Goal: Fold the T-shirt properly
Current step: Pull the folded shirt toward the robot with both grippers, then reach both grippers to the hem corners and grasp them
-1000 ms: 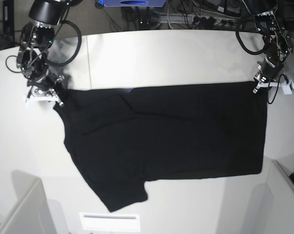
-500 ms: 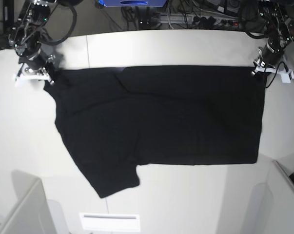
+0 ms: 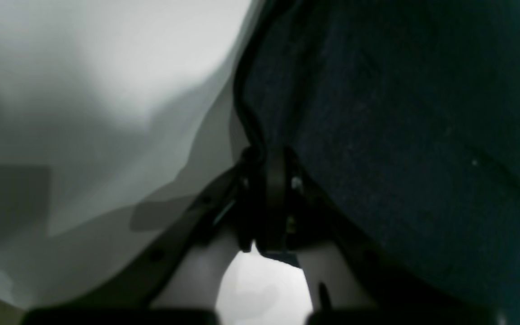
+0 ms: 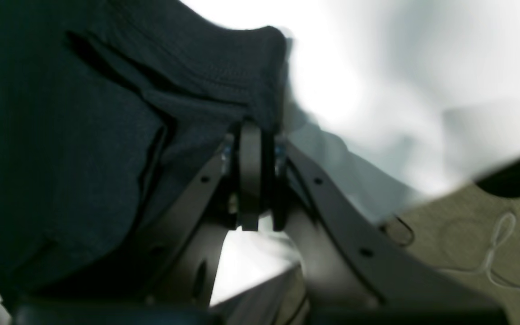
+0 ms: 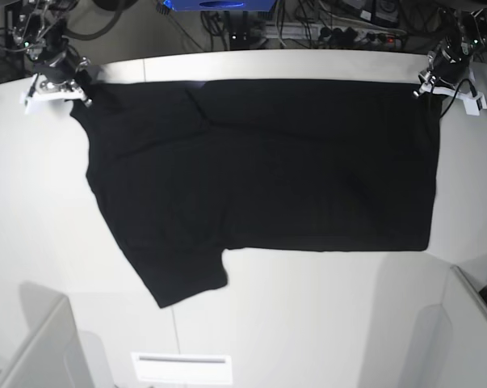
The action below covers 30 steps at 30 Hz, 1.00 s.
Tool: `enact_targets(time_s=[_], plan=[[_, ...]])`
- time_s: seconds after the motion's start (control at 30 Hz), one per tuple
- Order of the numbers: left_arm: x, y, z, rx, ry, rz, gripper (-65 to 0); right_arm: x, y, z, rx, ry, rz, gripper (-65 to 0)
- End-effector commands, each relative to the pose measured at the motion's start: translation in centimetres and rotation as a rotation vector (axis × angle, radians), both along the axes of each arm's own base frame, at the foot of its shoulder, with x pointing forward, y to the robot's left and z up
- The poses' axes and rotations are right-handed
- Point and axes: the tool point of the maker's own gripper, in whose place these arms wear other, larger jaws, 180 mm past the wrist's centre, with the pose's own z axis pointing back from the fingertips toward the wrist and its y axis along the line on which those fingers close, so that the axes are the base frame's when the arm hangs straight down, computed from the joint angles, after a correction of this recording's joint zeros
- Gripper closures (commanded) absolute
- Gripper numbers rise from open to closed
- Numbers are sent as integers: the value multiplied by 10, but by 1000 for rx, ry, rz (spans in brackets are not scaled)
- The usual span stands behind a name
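So the T-shirt (image 5: 259, 162) is spread dark across the white table (image 5: 324, 323), and compared with a second ago the whole thing has slid toward the far edge. Nearest the camera, the one sleeve sticking out on the left side of the base view has moved up the table with the rest, and the near hem sits further back than it did. Cloth looks flatter too, with fewer wrinkles through the middle. My read: both arms are dragging it back to stretch it out, so this is still the smoothing stage and no actual fold has happened yet.

At the far edge, both arms are pulled way back and spread wide, one per far corner. The right gripper (image 5: 56, 86) is at the corner on the left of the base view, the left gripper (image 5: 447, 81) at the opposite one. Both are raised, well above table level.

Wrist views make the grip obvious: left gripper (image 3: 266, 198) has its fingers pinched tight on the shirt's edge, and the right gripper (image 4: 251, 180) is clamped on a bunched bit of fabric the same way.
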Motion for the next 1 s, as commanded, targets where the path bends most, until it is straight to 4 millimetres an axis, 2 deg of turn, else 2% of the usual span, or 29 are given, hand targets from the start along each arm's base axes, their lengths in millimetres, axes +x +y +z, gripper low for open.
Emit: enact_targets(time_s=[0.0,0.2,0.4,0.57,0.63,0.67,0.7,0.73,0.77,0.83,0.97], plan=[[0,7,7,28,-9,-9,0,3,-8,10,-38,-29,5,0],[-16,6,5,34,25,-17,0,1,-9,14,-55,-29,15,0],[-12,-2,20,53,-1,-56,0,1,-9,14,-53,-28,14,0],[-16,23,33,96,-22,4,0,-1,-9,13,-50,-25,13,0],[-17,29,36,108,-28,18,0,-1,-9,14,-52,-25,15,-137],[-18,33,38,114,-30,27,-23,-3,-8,13,-52,-22,15,-213],[-18,35,39,117,-32,32,-86,-4,-8,13,-55,-21,15,-284],[-18,35,39,118,-33,33,-143,-4,-8,15,-56,-25,15,-326],[-18,35,40,119,-34,32,-214,-3,-9,16,-60,-27,17,-345],[-16,33,39,114,-34,27,-362,-4,-8,17,-62,-26,20,-345],[-9,29,48,126,-62,9,-594,-5,-9,17,-65,-27,17,-345]])
